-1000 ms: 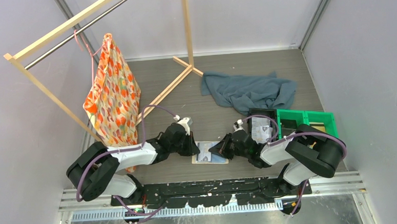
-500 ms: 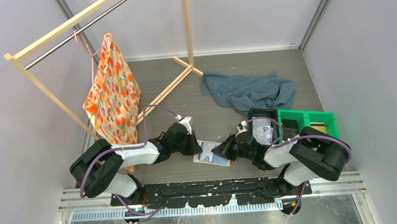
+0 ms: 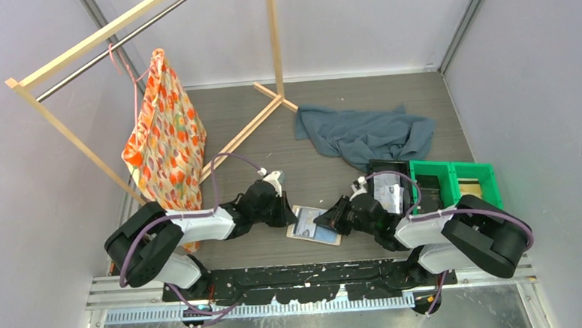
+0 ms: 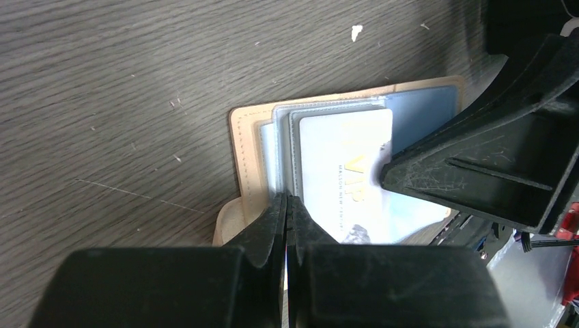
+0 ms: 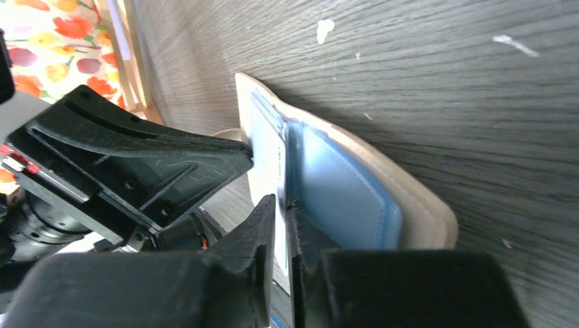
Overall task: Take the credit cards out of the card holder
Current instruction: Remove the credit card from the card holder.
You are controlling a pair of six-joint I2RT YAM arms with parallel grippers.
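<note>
The card holder (image 3: 325, 238) lies open between my two grippers near the table's front edge; it is tan with blue-grey pockets (image 4: 246, 143) (image 5: 410, 198). One of the credit cards (image 4: 348, 171) sticks partly out of a pocket, washed pale by glare, with "VIP" print. My left gripper (image 3: 289, 213) (image 4: 287, 205) is shut on the holder's near pocket edge beside the side tab. My right gripper (image 3: 330, 220) (image 5: 281, 205) comes from the opposite side, its jaws slightly open around the card's thin edge (image 5: 273, 157). Whether other cards sit behind it is hidden.
A black tray (image 3: 375, 167) holding a paper and a green bin (image 3: 450, 174) stand to the right, close behind the right arm. A grey-blue cloth (image 3: 365, 134) lies further back. A wooden rack (image 3: 270, 105) with a floral bag (image 3: 165, 137) stands at the left.
Both grippers and the card holder have shifted a little to the right, and the holder has turned slightly. The right arm has drawn back toward the right.
</note>
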